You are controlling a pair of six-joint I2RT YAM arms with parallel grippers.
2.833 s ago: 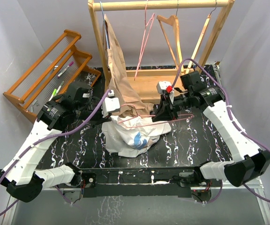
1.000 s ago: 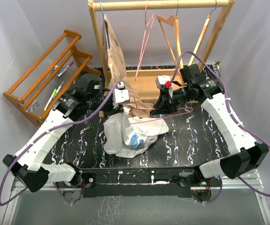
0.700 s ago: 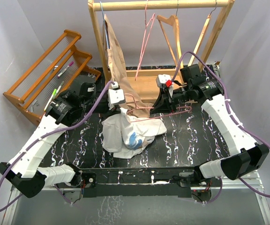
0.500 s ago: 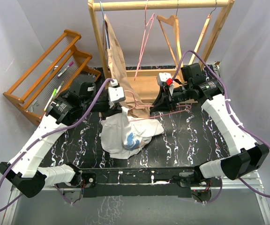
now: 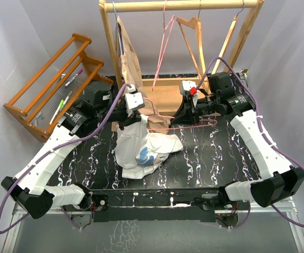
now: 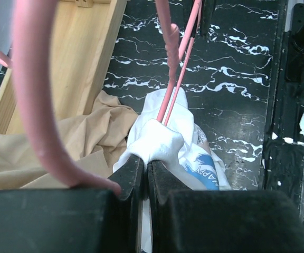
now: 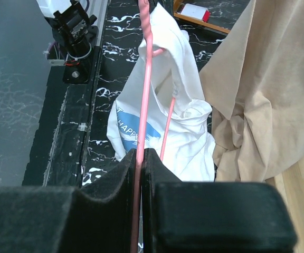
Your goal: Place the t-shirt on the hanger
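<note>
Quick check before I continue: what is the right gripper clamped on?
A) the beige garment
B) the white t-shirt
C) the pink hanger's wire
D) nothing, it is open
C: the right wrist view shows the right gripper shut on the thin wire of the pink hanger, while the t-shirt hangs farther along it.
</note>
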